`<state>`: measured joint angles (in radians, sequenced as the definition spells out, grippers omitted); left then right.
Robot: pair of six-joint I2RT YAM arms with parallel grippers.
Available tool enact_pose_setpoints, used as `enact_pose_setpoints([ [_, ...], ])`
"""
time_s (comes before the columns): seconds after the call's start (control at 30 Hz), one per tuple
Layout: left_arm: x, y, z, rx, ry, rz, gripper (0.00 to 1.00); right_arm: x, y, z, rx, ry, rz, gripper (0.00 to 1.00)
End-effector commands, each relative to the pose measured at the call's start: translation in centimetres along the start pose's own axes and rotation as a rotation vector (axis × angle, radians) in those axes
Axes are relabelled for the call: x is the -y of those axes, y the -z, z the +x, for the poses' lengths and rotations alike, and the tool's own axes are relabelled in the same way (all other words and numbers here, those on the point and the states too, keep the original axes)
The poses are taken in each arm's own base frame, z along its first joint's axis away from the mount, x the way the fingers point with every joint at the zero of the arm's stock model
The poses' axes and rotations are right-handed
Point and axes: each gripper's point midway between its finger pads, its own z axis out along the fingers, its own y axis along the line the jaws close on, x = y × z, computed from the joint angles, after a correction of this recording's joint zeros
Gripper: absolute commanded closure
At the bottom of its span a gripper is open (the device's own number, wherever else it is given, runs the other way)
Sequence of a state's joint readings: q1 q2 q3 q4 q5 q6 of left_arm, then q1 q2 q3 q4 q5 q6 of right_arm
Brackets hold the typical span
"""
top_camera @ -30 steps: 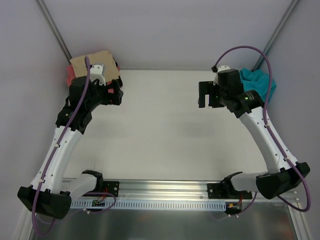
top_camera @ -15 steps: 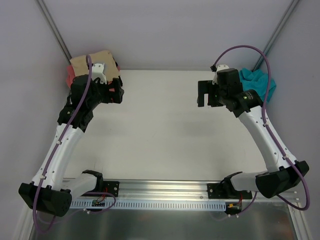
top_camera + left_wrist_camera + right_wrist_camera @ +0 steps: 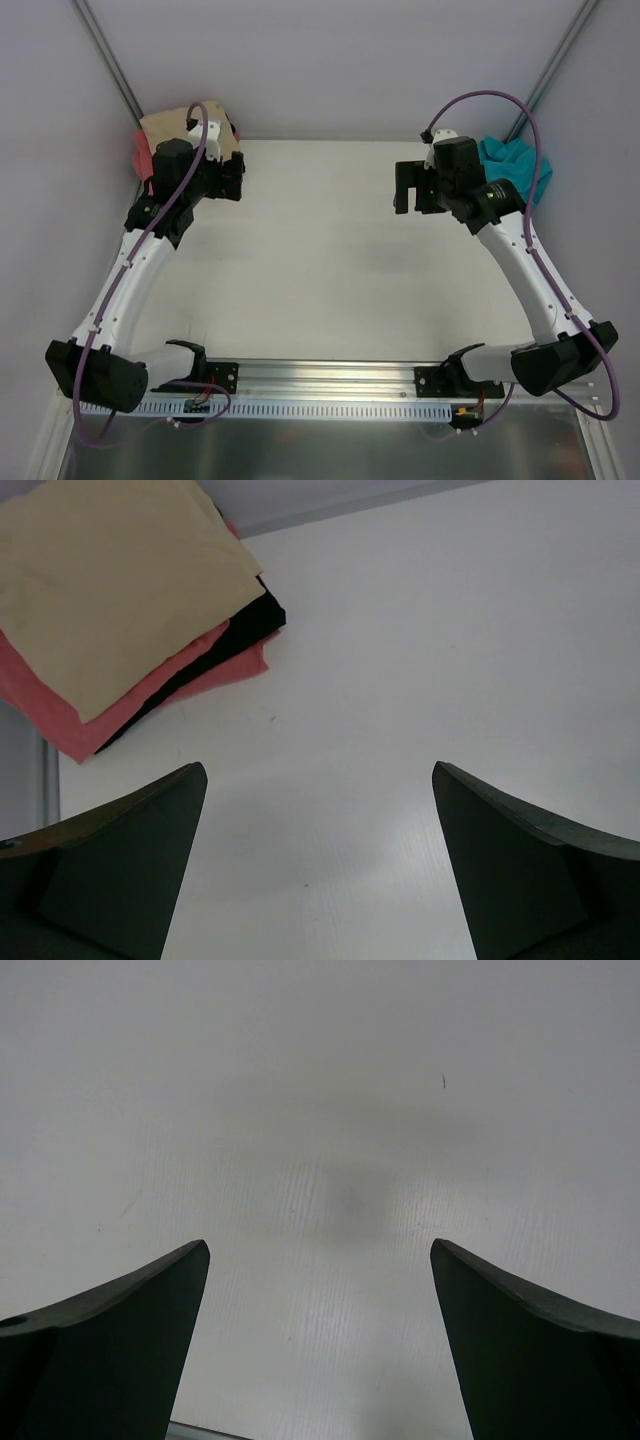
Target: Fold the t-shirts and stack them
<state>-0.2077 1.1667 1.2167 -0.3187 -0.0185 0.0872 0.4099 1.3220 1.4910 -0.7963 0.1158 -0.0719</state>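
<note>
Running left gripper [image 3: 318, 770] and right gripper [image 3: 320, 1248] wide open, empty. Expect teal t-shirt [image 3: 512, 165] limp, light, bunched; pinch at shoulder seam or hem.

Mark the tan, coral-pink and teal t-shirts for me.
tan t-shirt [image 3: 110, 580]: left wrist view, middle of its folded top face.
coral-pink t-shirt [image 3: 50, 712]: left wrist view, corner sticking out from under the tan one.
teal t-shirt [image 3: 508, 158]: top view, middle of the visible bunched cloth.
</note>
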Motion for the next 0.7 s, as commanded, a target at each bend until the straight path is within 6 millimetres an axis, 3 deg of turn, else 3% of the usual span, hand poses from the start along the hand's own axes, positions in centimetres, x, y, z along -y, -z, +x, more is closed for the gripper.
enact_pose_setpoints([
  [0.0,-2.3,-2.3,-2.1,0.008,-0.098,-0.082,0.01,0.0,0.1,-0.7,0.027,0.007,-0.005,0.01],
  [0.13,-4.4,-4.6,-2.8,-0.008,-0.028,-0.116,0.01,0.2,0.3,-0.2,0.014,0.009,0.004,0.01],
  [0.2,-5.3,-5.2,-4.3,0.031,-0.002,-0.110,0.01,0.4,0.5,0.1,0.006,0.013,0.007,0.00],
  [0.27,-8.0,-6.5,-3.5,-0.009,0.058,-0.127,0.01,0.7,0.6,0.3,0.000,0.018,0.020,0.01],
  [0.3,-9.0,-6.3,-5.1,0.021,0.084,-0.126,0.01,0.8,0.6,0.4,-0.007,0.023,0.021,0.01],
  [0.33,-10.8,-7.4,-4.3,-0.011,0.125,-0.124,0.01,0.9,0.6,0.5,-0.013,0.025,0.026,0.01],
  [0.5,-14.3,-7.8,-7.3,0.010,0.152,-0.148,0.01,1.4,0.6,1.2,-0.049,0.037,0.044,0.01],
  [0.57,-15.6,-9.4,-6.2,-0.052,0.169,-0.164,0.01,1.5,0.5,1.3,-0.062,0.037,0.050,0.01],
  [0.6,-16.0,-9.0,-8.1,-0.026,0.160,-0.178,0.01,1.6,0.7,1.5,-0.072,0.040,0.052,0.00],
  [0.63,-16.2,-10.1,-6.4,-0.092,0.180,-0.178,0.01,1.5,0.7,1.5,-0.076,0.039,0.050,0.00],
  [0.67,-16.6,-10.2,-6.5,-0.103,0.187,-0.195,0.01,1.6,0.7,1.6,-0.083,0.039,0.051,0.00],
])
